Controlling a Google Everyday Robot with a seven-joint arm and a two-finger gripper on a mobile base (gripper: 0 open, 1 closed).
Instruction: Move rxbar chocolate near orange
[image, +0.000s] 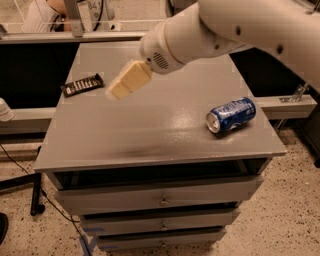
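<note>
Gripper (121, 88) over the left half of table (150, 135), just right of rxbar chocolate (82, 85); bar lettering too small to read. Arm (240, 25) cut off at top and right edges, hides table's far right corner.

One rxbar chocolate (82, 85) at ten o'clock on the table top, one blue can (231, 114) at three o'clock, one gripper (114, 93) near the bar, also toward ten o'clock, one grey table (150, 137), three drawers (162, 192)
</note>
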